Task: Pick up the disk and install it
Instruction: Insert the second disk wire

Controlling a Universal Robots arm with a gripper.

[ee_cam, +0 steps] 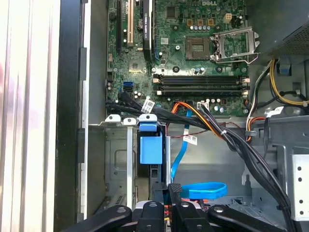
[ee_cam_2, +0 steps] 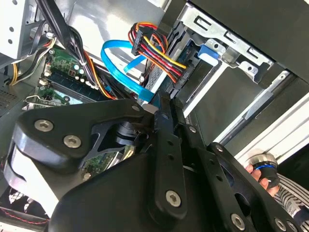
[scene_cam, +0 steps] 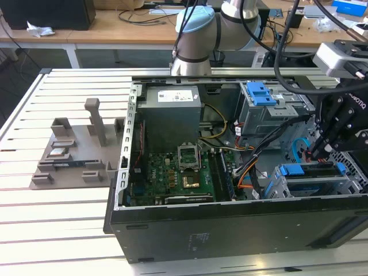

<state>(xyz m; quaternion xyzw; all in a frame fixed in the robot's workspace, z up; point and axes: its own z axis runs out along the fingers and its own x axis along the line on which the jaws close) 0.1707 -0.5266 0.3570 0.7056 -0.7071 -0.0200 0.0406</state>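
Open computer case (scene_cam: 190, 172) lies on the slatted tabletop (scene_cam: 57, 230). At the exterior view's right, the disk (scene_cam: 313, 172), blue-railed, sits in the drive cage (scene_cam: 287, 184). The gripper (scene_cam: 322, 146) hangs just above it; fingers (ee_cam_2: 166, 140) appear nearly closed, grip undetermined.

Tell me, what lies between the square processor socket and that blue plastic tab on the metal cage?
In the first wrist view, long black memory slots and a bundle of black and orange cables lie between the socket and the blue tab.
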